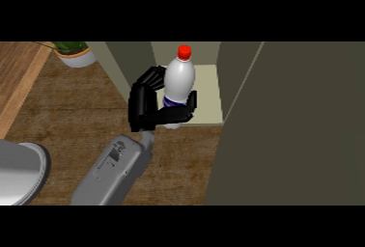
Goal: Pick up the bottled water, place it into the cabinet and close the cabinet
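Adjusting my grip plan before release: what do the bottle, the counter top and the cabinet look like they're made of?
Bottled water: smooth white body with a soft sheen, likely plastic, red cap, dark label band. Counter: brown, grained, looks like matte wood. Cabinet: flat olive-grey panels, no gloss, probably painted board; its inner shelf is paler. The left hand is curled around the bottle.

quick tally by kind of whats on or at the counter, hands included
bottled water: 1
potted plant: 1
cabinet: 1
grey round object at the left edge: 1
hand, curled round the bottle: 1
total: 5
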### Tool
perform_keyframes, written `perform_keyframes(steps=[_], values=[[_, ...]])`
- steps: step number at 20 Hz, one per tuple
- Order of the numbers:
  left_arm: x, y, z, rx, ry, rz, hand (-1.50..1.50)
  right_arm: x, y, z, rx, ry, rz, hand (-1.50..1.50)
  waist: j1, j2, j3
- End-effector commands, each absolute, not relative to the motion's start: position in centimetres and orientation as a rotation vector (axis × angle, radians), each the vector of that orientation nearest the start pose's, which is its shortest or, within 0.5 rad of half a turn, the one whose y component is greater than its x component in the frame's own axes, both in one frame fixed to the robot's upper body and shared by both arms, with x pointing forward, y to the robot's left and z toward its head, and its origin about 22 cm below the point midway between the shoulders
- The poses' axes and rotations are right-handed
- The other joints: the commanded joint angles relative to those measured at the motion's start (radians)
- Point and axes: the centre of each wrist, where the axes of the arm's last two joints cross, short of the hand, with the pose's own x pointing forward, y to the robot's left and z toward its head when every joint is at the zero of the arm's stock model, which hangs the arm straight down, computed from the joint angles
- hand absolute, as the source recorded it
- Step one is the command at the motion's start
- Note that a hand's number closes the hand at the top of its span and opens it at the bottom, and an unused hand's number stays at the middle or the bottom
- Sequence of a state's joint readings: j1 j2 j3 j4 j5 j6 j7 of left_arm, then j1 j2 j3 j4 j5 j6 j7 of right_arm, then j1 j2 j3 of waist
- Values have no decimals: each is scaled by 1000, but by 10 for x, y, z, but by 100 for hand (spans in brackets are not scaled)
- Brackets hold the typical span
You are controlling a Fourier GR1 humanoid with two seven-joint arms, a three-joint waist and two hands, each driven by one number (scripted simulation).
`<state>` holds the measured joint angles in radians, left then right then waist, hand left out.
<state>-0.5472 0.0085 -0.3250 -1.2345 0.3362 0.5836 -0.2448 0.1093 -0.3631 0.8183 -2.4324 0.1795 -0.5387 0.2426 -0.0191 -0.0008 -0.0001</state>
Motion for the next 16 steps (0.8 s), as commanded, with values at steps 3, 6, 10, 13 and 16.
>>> perform_keyframes(steps=[3,6,10,13,16], values=[[361,74,76,12,-1834,138,150,84,-162,179,262,-1981,202,-150,-3,2,0],[382,77,84,55,-1807,102,150,85,-150,167,272,-1976,186,-150,-1,1,0],[396,78,67,152,-1813,93,150,83,-161,176,280,-1981,187,-150,-16,5,0],[406,67,83,207,-1768,93,150,84,-154,170,292,-1961,186,-150,-20,4,0],[414,97,51,240,-1756,82,150,86,-157,169,302,-1982,193,-150,-20,10,0]])
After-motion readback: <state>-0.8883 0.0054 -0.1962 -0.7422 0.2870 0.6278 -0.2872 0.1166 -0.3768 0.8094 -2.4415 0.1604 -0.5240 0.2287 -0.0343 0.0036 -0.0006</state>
